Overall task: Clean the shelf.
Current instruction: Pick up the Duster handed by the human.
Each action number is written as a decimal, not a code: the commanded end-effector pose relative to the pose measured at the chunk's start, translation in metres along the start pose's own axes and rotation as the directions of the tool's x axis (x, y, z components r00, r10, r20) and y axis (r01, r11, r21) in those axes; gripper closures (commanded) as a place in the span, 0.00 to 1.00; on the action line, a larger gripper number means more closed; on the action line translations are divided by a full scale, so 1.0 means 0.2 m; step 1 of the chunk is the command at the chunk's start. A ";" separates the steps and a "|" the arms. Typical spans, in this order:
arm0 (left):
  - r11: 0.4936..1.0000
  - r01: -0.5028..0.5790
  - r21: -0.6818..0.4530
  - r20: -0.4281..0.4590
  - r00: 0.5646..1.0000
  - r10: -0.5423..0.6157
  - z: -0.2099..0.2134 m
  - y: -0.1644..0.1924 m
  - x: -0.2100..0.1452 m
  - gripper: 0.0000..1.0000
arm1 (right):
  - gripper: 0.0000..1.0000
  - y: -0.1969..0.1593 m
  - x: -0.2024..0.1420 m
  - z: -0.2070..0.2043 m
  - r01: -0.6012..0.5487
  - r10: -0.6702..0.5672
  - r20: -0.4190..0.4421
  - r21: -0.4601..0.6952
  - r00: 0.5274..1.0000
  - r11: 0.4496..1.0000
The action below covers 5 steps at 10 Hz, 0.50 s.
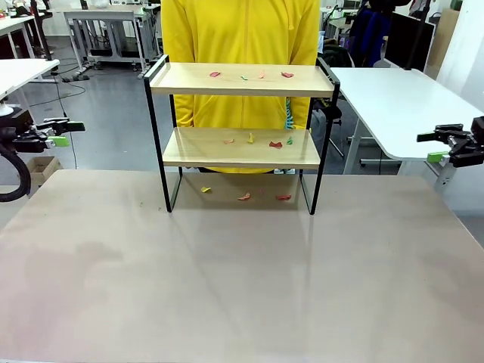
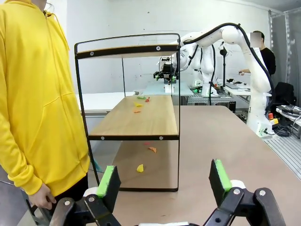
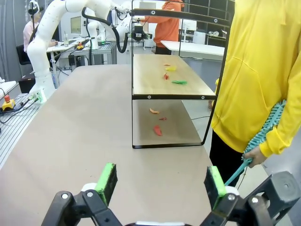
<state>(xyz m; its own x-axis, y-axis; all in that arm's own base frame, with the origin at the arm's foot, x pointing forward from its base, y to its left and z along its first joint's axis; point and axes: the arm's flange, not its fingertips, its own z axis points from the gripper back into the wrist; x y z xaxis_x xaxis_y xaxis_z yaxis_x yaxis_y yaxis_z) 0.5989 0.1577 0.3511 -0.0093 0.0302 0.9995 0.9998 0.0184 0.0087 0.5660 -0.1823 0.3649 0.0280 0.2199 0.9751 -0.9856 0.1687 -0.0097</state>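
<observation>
The shelf (image 1: 242, 79) stands near the far edge of the table (image 1: 227, 287), midway between the arms. Small coloured scraps (image 1: 276, 144) lie on both boards and on the table beneath. A person (image 1: 242, 30) in yellow stands just behind, holding a teal duster (image 3: 263, 134). The left gripper (image 1: 66, 134) and right gripper (image 1: 436, 145) hang beyond the table's sides, both released and holding nothing.

Both end effectors (image 2: 163, 178) (image 3: 161, 182) wide open

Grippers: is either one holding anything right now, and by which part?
Nothing is held. The left gripper and the right gripper are open and empty, apart from the shelf.
</observation>
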 end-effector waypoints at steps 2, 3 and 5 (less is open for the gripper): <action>1.000 0.009 0.000 0.000 1.000 -0.009 0.00 0.00 0.01 0.00 | 0.00 -0.01 0.01 0.00 -0.009 0.009 0.008 -0.011 1.000 1.000; 1.000 0.009 0.000 0.000 1.000 -0.009 0.00 0.00 0.01 0.00 | 0.00 -0.01 0.01 0.00 -0.009 0.009 0.008 -0.011 1.000 1.000; 1.000 0.009 0.000 0.000 1.000 -0.009 0.00 0.00 0.01 0.00 | 0.00 -0.01 0.01 0.00 -0.009 0.009 0.008 -0.011 1.000 1.000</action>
<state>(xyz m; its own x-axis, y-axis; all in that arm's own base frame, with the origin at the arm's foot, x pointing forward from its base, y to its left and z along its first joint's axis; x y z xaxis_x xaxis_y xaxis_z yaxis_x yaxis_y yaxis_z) 0.5989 0.1577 0.3509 -0.0091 0.0303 0.9995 0.9998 0.0184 0.0085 0.5660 -0.1826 0.3650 0.0280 0.2198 0.9751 -0.9855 0.1692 -0.0098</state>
